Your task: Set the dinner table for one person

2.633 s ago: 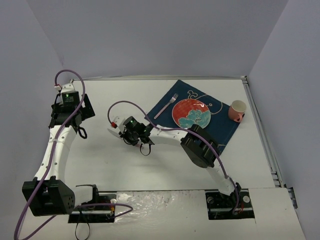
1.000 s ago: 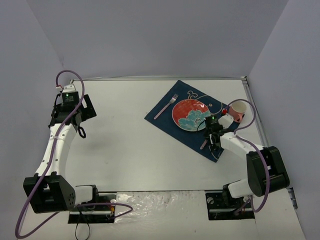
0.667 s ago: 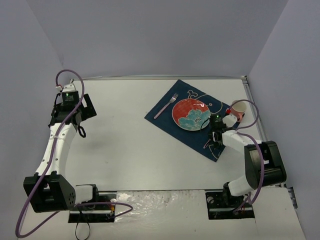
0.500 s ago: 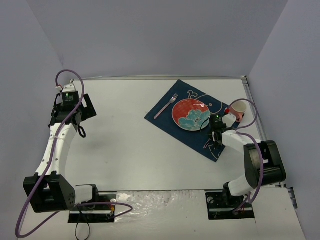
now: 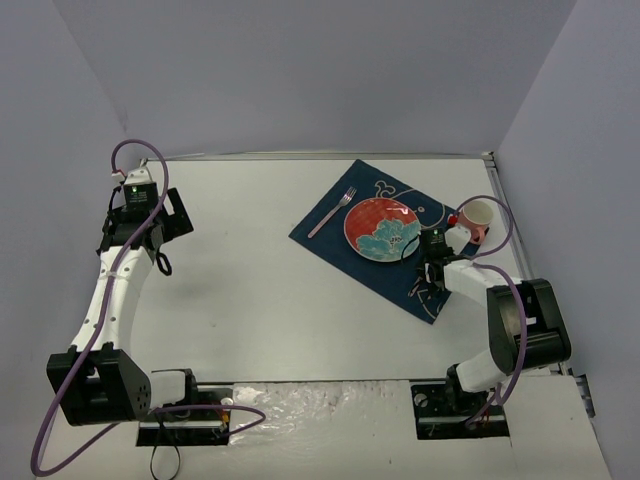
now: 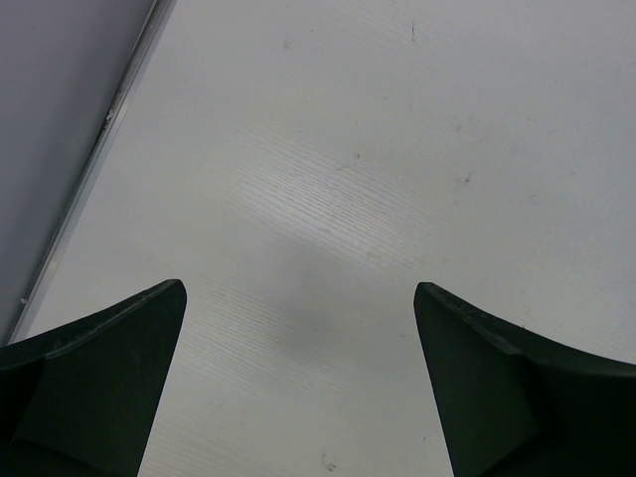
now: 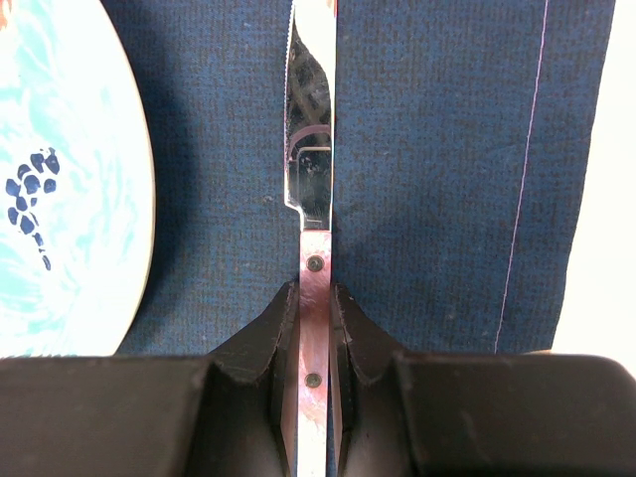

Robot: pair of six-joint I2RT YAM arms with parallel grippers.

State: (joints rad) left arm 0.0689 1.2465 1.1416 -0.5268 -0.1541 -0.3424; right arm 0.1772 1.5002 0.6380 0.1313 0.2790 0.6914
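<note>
The white dinner table [image 5: 260, 280] carries a dark blue placemat [image 5: 330, 225] at the far right. On the mat lie a red and teal plate [image 5: 381, 229] and a pink-handled fork [image 5: 331, 212] left of it. A pink cup with a white inside stands right of the mat. My right gripper [image 5: 428, 262] is shut on a pink-handled knife [image 7: 314, 209], held just right of the plate [image 7: 60, 179] over the mat [image 7: 437, 169]. My left gripper [image 5: 140, 205] is open and empty over bare table [image 6: 328, 179] at the far left.
Pale lavender walls [image 5: 300, 70] enclose the table on the left, back and right. A metal strip [image 6: 94, 164] runs along the table's left edge near my left gripper. The arm bases stand at the near edge.
</note>
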